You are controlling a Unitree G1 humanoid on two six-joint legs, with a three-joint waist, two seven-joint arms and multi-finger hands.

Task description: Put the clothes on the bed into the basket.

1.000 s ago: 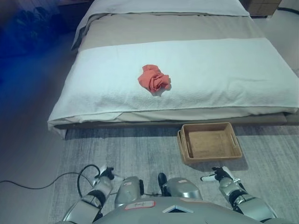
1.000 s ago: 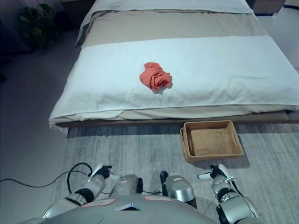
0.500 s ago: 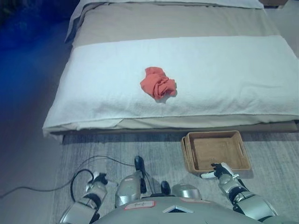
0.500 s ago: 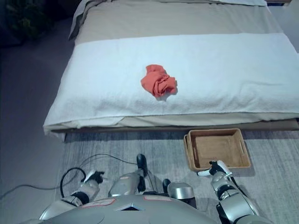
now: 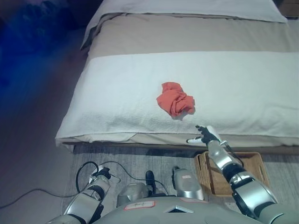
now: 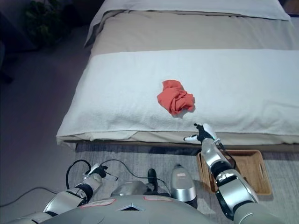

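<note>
A crumpled orange-red cloth point(image 5: 175, 99) lies on the white cover of the bed point(image 5: 117, 102), near its front edge; it also shows in the right eye view point(image 6: 175, 97). A shallow brown wicker basket point(image 6: 252, 170) stands on the rug in front of the bed, partly behind my right arm. My right hand point(image 5: 203, 136) is raised at the bed's front edge, below and right of the cloth, fingers relaxed and holding nothing. My left hand point(image 5: 99, 176) hangs low at the lower left above the rug, fingers open and empty.
The bed has a beige sheet point(image 5: 187, 35) and a flat white cover farther back. A grey rug point(image 5: 117, 156) lies in front of the bed. A dark plant point(image 6: 44, 18) stands on the floor at the far left.
The camera has shifted, so the bed sits nearer and more to the right. My right hand has risen from beside the basket to the bed's front edge near the cloth.
</note>
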